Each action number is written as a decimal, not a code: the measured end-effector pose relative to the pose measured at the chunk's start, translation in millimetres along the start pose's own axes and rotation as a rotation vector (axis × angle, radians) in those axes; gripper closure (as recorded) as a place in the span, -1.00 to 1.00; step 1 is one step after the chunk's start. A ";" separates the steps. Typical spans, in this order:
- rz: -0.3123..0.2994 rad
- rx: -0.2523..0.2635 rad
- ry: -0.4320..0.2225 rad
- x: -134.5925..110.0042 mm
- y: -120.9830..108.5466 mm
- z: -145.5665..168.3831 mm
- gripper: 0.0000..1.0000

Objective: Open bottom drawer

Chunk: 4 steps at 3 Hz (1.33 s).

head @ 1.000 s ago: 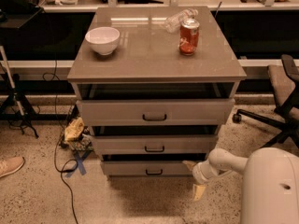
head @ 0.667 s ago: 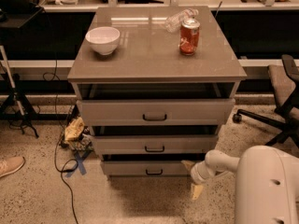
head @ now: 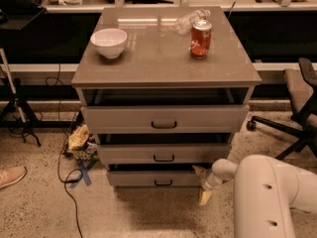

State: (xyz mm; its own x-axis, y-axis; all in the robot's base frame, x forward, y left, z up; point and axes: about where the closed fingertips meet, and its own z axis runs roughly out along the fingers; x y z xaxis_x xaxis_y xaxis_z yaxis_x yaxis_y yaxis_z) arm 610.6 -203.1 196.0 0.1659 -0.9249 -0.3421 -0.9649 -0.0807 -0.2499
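The bottom drawer (head: pixel 148 179) is the lowest of three grey-taupe fronts, with a small black bar handle (head: pixel 163 183) at its centre. It stands slightly out from the cabinet, like the two above it. My gripper (head: pixel 203 185) is at the drawer's right end, low near the floor, right of the handle and apart from it. One pale fingertip (head: pixel 204 197) points down to the floor, another touches the drawer's upper right corner. My white arm (head: pixel 270 195) fills the lower right.
On the cabinet top (head: pixel 163 63) stand a white bowl (head: pixel 109 42), a red can (head: pixel 200 38) and a lying clear plastic bottle (head: pixel 190 20). An office chair (head: pixel 297 113) is at right. Cables and litter (head: pixel 79 143) lie at left, a shoe (head: pixel 11 175) at far left.
The arm has shifted a little to the left, bringing the gripper closer to the bottom drawer's right end. The drawers look unchanged.
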 end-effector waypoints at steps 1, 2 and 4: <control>0.050 0.034 0.036 17.4 -18.2 24.7 -1.00; 0.071 0.037 0.044 23.6 -23.8 38.4 -1.00; 0.064 0.014 0.033 18.8 -14.6 43.3 -0.16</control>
State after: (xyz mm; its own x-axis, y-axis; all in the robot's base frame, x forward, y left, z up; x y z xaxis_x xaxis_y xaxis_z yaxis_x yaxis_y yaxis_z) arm 636.6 -203.3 154.0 0.0967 -0.9397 -0.3279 -0.9705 -0.0159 -0.2407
